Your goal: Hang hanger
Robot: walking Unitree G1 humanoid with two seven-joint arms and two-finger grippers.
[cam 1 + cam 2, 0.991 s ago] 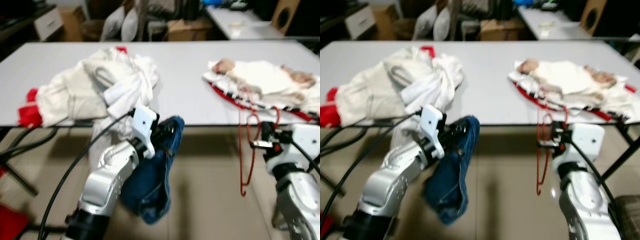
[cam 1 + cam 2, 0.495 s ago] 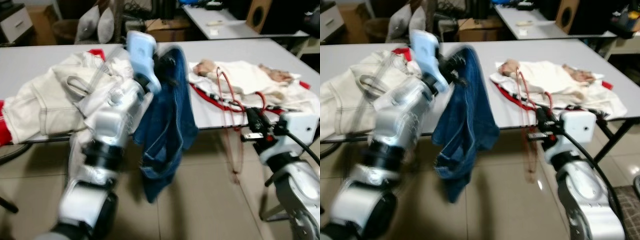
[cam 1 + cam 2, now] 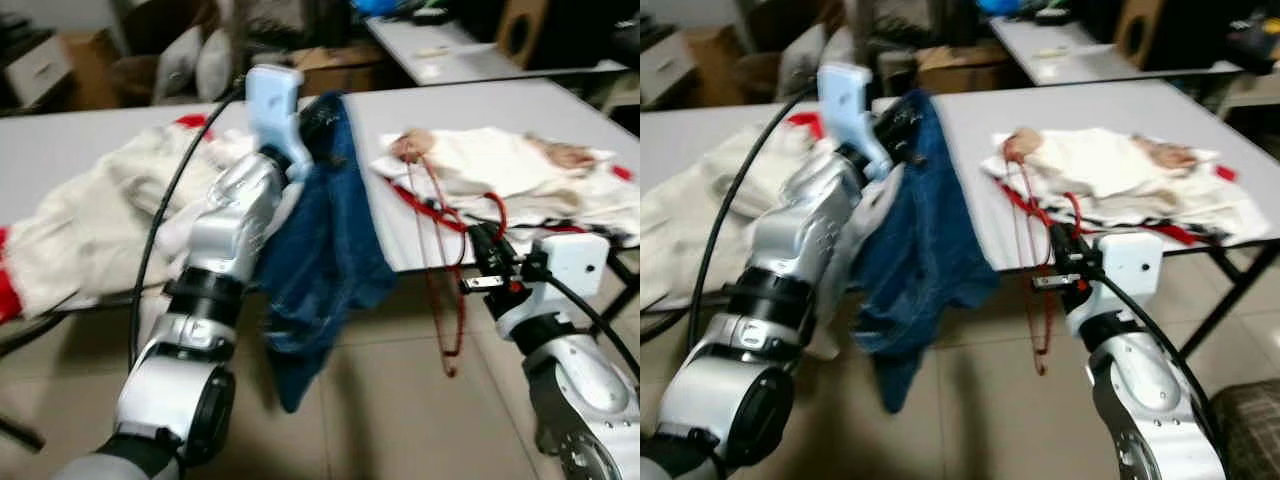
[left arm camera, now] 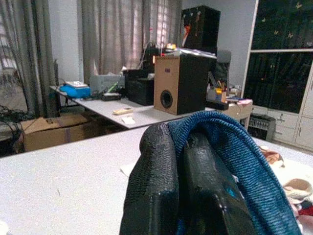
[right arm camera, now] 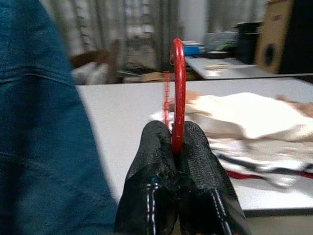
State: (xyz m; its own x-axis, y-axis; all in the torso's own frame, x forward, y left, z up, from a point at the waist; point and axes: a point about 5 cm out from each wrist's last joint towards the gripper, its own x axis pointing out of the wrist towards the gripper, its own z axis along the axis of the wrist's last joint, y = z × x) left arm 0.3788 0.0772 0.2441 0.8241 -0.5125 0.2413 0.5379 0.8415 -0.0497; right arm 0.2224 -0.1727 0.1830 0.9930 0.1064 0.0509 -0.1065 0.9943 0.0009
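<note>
Nearest, the right gripper (image 3: 487, 262) is closed on the thin red wire hanger (image 3: 449, 268), pinched between the two black fingers (image 5: 155, 161) at a curved part of the frame. The hanger stands roughly upright just in front of the table edge, one part rising over the table and the rest dangling below it. It is judged light, stiff and somewhat springy, and likely to swing or twist about so narrow a pinch; a hold on a straight run close to the hook would be steadier.

Beside it, the left gripper (image 4: 188, 161) is raised and clamped on the dark blue denim garment (image 3: 325, 250), which hangs limp toward the tiled floor. The denim is judged soft and heavier than the hanger.

Farther off, the white table (image 3: 480, 105) carries a crumpled cream garment (image 3: 90, 225) and a pale garment with red trim (image 3: 500, 170).
</note>
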